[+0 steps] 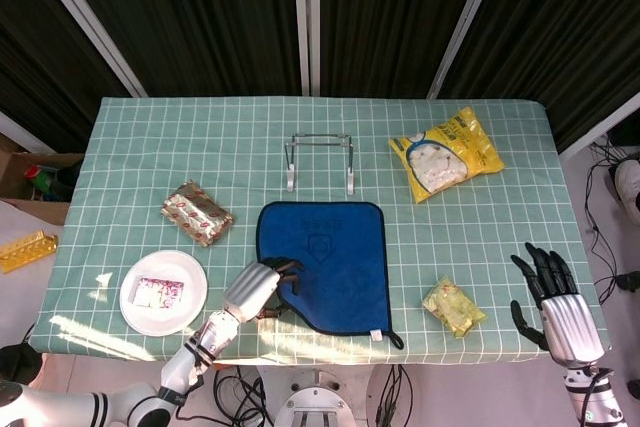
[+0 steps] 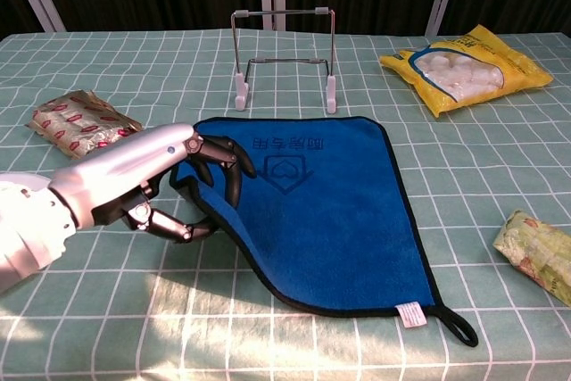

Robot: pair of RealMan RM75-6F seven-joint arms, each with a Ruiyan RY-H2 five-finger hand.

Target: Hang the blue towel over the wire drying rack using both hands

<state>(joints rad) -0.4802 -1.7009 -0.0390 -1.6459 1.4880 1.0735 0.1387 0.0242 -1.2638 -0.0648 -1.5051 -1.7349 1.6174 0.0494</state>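
Observation:
The blue towel (image 1: 328,260) (image 2: 317,204) lies flat on the checked tablecloth in front of the wire rack (image 1: 320,160) (image 2: 285,58), which stands upright and bare. My left hand (image 1: 259,289) (image 2: 159,185) grips the towel's left edge, fingers curled over the top and thumb beneath. The near left corner is pulled up off the table, so that edge runs slanted. My right hand (image 1: 553,299) hangs open over the table's near right corner, fingers spread, holding nothing. It shows only in the head view.
A yellow snack bag (image 1: 445,154) (image 2: 464,67) lies right of the rack. A green packet (image 1: 453,306) (image 2: 538,256) sits right of the towel. A red-silver packet (image 1: 196,213) (image 2: 82,127) and a white plate (image 1: 135,312) lie to the left.

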